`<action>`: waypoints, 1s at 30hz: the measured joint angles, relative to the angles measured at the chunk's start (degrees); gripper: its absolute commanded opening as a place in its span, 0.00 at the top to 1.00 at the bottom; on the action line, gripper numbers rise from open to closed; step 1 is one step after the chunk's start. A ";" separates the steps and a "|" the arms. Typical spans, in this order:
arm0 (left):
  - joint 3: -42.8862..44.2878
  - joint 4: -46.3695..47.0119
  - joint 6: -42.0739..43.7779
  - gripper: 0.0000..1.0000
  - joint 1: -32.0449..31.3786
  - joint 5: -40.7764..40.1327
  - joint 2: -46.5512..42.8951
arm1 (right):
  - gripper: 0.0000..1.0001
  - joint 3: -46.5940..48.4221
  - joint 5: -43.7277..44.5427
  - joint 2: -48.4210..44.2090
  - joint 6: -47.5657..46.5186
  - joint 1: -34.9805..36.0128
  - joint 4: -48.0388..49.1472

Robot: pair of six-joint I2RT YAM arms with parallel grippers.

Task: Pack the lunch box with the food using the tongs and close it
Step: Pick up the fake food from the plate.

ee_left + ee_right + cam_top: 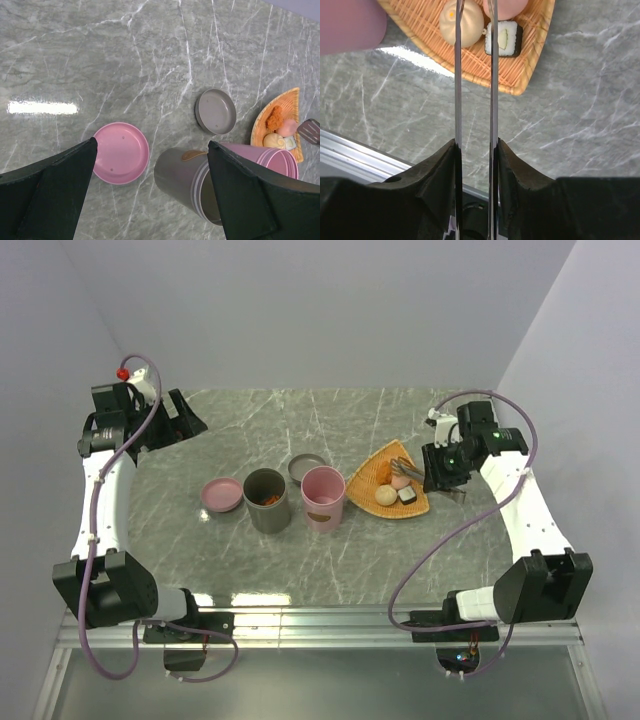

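Observation:
The lunch box stands as two open cups, a grey cup (266, 502) with orange-brown bits inside and a pink cup (323, 498). Their lids, pink lid (222, 494) and grey lid (307, 468), lie beside them. On the orange woven tray (372, 480) lies the food: a beige ball (470, 22), a pink ball (506, 7), a dark block (504, 39) and an orange-brown piece (274, 119). My right gripper (476, 145) is shut on the tongs (458, 75), whose arms reach over the tray, slightly apart. My left gripper (152, 142) hangs open and empty, high over the table's back left.
The tray's near corner (520, 82) sits well back from the table's front edge. The table's metal front rail (350, 155) runs below the right gripper. The left arm (110, 480) stands raised at the far left.

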 measured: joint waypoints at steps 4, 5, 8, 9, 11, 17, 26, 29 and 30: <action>-0.04 0.00 0.00 0.01 -0.02 -0.02 0.00 | 0.55 0.00 2.25 1.25 3.56 1.92 0.92; -0.07 0.00 0.00 0.01 -0.02 -0.02 0.00 | 0.55 0.00 2.95 1.64 4.33 2.64 1.29; -0.48 0.00 0.00 0.01 0.00 -0.02 0.00 | 0.51 0.13 5.33 2.93 6.84 5.16 2.60; -0.63 0.02 0.00 0.01 -0.02 -0.02 0.00 | 0.51 0.17 6.38 3.37 7.58 6.05 3.13; -0.70 -0.13 0.02 0.01 -0.02 -0.09 0.00 | 0.51 0.63 8.17 4.28 8.96 7.52 3.65; -0.70 -0.11 0.04 0.01 0.00 -0.17 -0.07 | 0.51 3.04 11.93 6.99 12.04 9.25 5.27; -0.72 -0.02 0.04 0.01 0.00 -0.17 -0.07 | 0.51 3.89 12.48 10.12 15.13 9.88 5.81; -1.09 0.00 0.02 0.01 0.00 -0.20 -0.20 | 0.51 3.89 12.22 10.88 15.56 9.99 5.79; -1.29 0.02 0.02 0.01 0.00 -0.20 -0.28 | 0.51 3.89 12.17 11.08 15.69 10.05 5.79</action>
